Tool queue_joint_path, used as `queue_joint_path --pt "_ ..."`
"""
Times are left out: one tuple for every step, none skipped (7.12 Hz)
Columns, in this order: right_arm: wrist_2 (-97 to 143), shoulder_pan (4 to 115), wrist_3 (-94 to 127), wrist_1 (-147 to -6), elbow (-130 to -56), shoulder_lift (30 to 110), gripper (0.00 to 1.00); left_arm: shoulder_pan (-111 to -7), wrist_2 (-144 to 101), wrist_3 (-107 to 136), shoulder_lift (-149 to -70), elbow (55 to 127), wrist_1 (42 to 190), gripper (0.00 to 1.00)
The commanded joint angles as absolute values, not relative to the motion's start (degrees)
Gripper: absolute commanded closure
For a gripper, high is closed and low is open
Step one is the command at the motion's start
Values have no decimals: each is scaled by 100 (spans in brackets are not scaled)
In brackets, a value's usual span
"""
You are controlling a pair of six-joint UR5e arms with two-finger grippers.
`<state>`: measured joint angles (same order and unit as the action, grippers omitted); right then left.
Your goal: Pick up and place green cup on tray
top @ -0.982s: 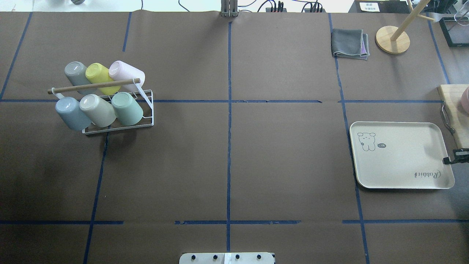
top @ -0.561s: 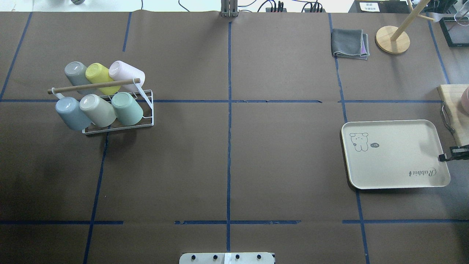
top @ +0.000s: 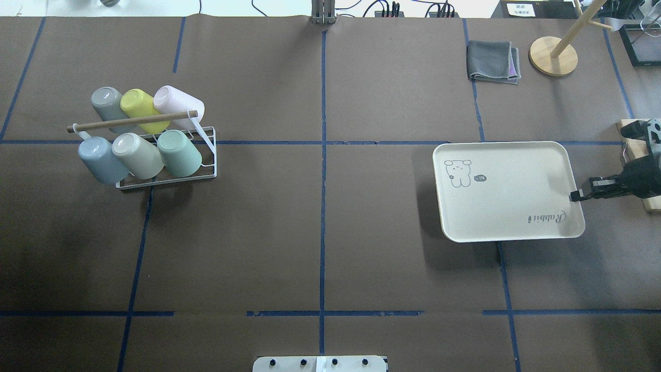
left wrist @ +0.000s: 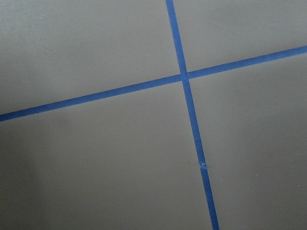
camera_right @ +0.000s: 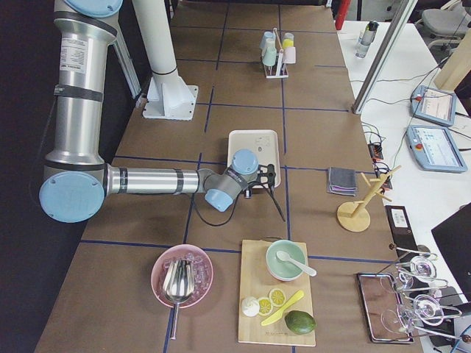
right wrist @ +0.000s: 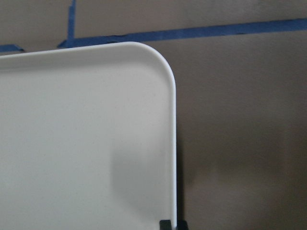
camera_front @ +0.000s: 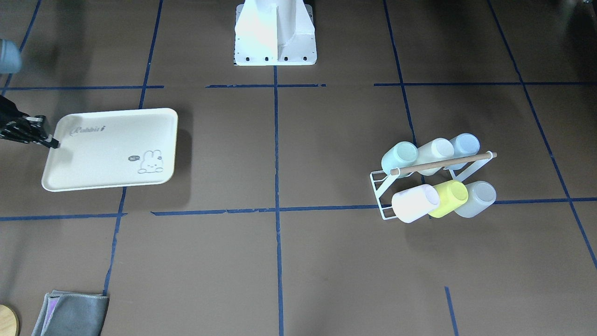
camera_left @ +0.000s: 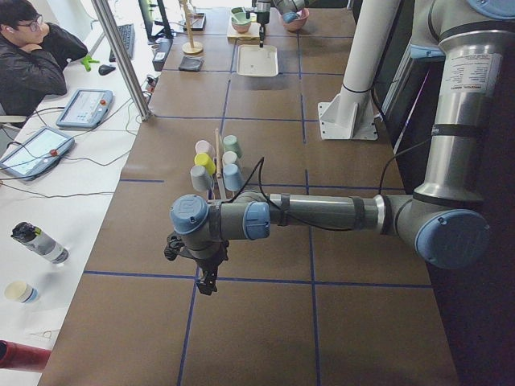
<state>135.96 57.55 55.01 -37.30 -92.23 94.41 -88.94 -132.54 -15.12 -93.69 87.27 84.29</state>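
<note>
The pale mint-green cup [top: 179,153] lies tilted on a white wire rack [top: 206,173] at the table's left, the right-most cup of the near row; it also shows in the front view [camera_front: 399,157]. The cream "Rabbit" tray [top: 508,191] hangs slightly above the table at the right and casts a shadow. My right gripper [top: 576,196] is shut on the tray's right rim, as the front view [camera_front: 51,142] and the right wrist view [right wrist: 172,224] show. My left gripper [camera_left: 205,281] shows only in the left side view, low over bare table; I cannot tell if it is open.
Several other cups hang on the rack, among them a bright yellow-green one [top: 139,106] and a pale blue one [top: 98,157]. A folded grey cloth [top: 493,61] and a wooden stand [top: 552,56] are at the far right. A wooden board [top: 638,150] lies at the right edge.
My right gripper has carried the tray leftward and toward the far side of the table. The cups and the rack have not moved.
</note>
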Motion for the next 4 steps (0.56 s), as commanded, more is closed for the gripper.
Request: queue_joint_path --pt "13440 5179 6665 -3988 -9290 8469 100 -8895 -13254 -1503 -9369 8728 8429 0" --pt "13134 4855 6932 -4373 -9421 8090 100 -8895 -13254 -1512 -9369 8728 8429 0" --pt "12774 4582 7082 -5134 -9639 7599 100 -8895 -13254 -1512 -9378 8728 8429 0" --pt "12370 4248 7284 -5812 -9772 7141 100 -8895 -13254 -1512 -9378 8728 8429 0"
